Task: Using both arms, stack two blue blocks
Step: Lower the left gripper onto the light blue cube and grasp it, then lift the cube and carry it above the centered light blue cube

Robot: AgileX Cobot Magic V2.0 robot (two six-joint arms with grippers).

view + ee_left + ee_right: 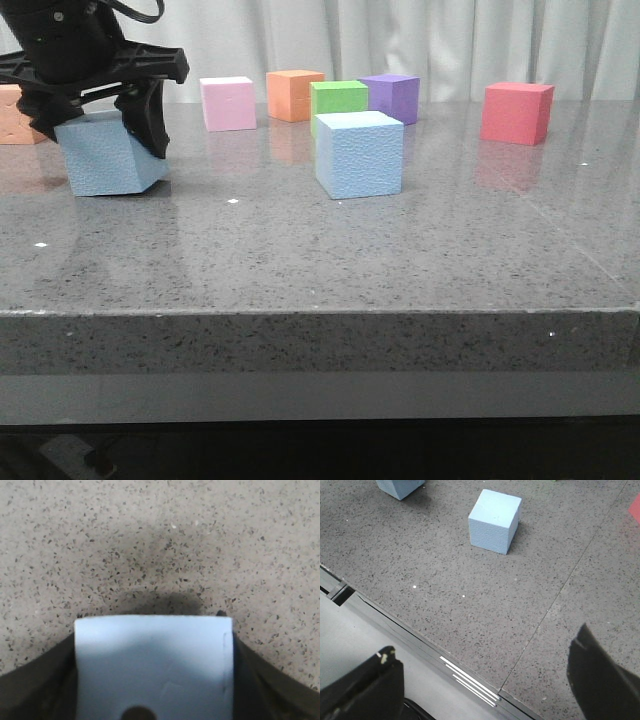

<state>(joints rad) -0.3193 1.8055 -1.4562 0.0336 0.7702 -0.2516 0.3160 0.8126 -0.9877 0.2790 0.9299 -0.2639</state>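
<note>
1. Left claw [97, 125] is clamped on a blue block [108, 155], one black finger on each side of it. The block is tilted, with one low edge near or on the grey table [300, 260]; I cannot tell if it touches.
2. From the left wrist, the same block [153, 667] fills the space between the two dark fingers [30, 685], and the speckled table lies under it.
3. Right claw [485, 680] is spread wide, with nothing between its fingers. It hangs over the front edge of the table, well apart from both blue blocks.
4. The second blue block [359, 154] sits flat on the table near the middle, alone. The right wrist view shows it too [494, 521].
5. Behind it stand smaller cubes in a row: pink cube [228, 103], orange cube [294, 95], green cube [338, 100], purple cube [392, 98] and red cube [517, 112].
6. No words or labels can be read on any block.
</note>
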